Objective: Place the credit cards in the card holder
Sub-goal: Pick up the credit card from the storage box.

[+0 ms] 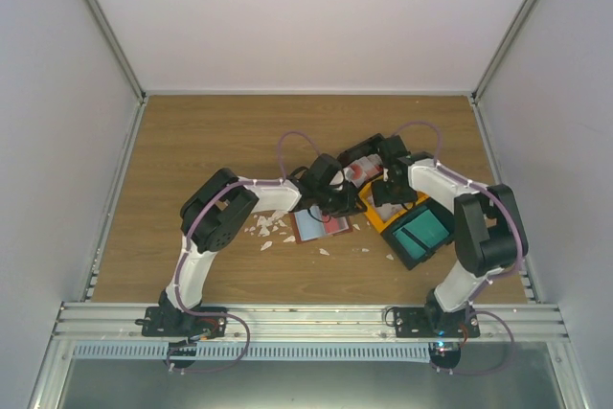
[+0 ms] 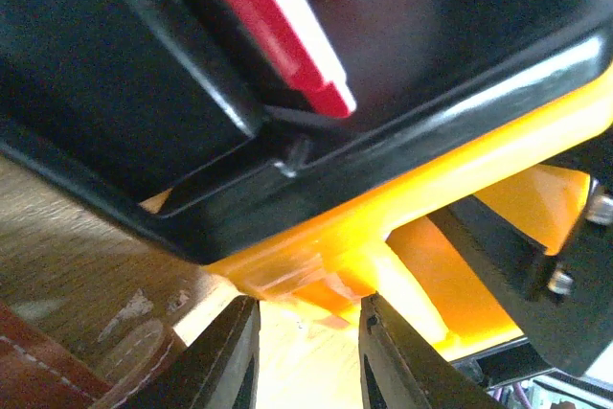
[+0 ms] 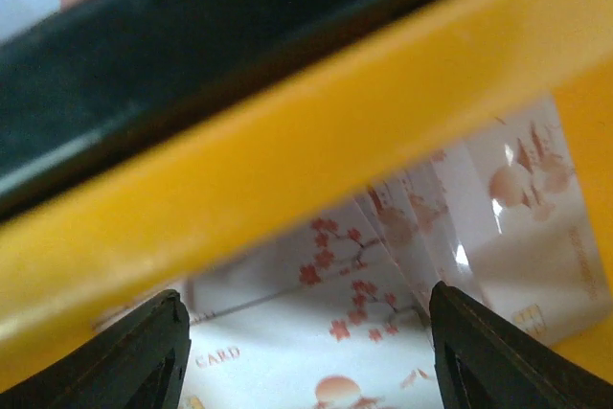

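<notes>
Wide open and empty, the right gripper [image 3: 306, 299] hangs over whitish-pink plastic credit cards [image 3: 498, 227] in a yellow plastic bin [image 3: 287, 160], while the left gripper [image 2: 308, 306], narrowly parted around the bin's rim, is near the flat reddish-brown leather card holder [image 1: 316, 227].

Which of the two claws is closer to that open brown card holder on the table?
Left. The left gripper hangs just past the card holder's far right edge. The right gripper is farther to the right, over the yellow bin.
</notes>
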Robot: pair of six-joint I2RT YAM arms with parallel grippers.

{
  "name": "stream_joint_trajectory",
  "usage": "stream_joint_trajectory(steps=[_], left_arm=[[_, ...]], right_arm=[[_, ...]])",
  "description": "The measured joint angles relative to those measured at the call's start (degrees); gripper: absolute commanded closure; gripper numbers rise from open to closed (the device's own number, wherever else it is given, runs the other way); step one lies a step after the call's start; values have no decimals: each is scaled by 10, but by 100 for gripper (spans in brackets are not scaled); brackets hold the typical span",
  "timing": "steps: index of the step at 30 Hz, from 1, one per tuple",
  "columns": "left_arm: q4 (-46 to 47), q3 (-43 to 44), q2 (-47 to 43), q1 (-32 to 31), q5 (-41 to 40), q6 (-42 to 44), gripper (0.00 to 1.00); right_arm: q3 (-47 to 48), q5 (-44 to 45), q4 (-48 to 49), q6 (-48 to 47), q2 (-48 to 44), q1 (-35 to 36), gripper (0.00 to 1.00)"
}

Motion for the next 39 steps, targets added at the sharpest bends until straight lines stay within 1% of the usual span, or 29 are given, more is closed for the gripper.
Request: stream_joint_trajectory(steps=[3, 13, 17, 23, 27, 32, 37, 39], left_arm=[[0, 0, 3, 0, 0, 0, 69], [3, 8, 10, 0, 15, 0, 70], [3, 13, 14, 0, 27, 0, 70], [0, 23, 21, 0, 41, 0, 70], [0, 28, 26, 1, 45, 0, 70], [0, 28, 26, 0, 45, 0, 70], [0, 28, 26, 0, 45, 0, 70], [0, 28, 26, 0, 44, 0, 70]], right_arm=[[2, 3, 8, -3, 18, 0, 30], [5, -24, 7, -21, 19, -12, 48], [5, -41, 3, -24, -4, -16, 50], [5, -95, 2, -24, -54, -15, 55], [1, -113, 3, -24, -70, -15, 57], [-7, -134, 5, -23, -88, -15, 63], [-26, -175, 6, -8, -120, -13, 64], [-35, -194, 5, 1, -132, -12, 67]])
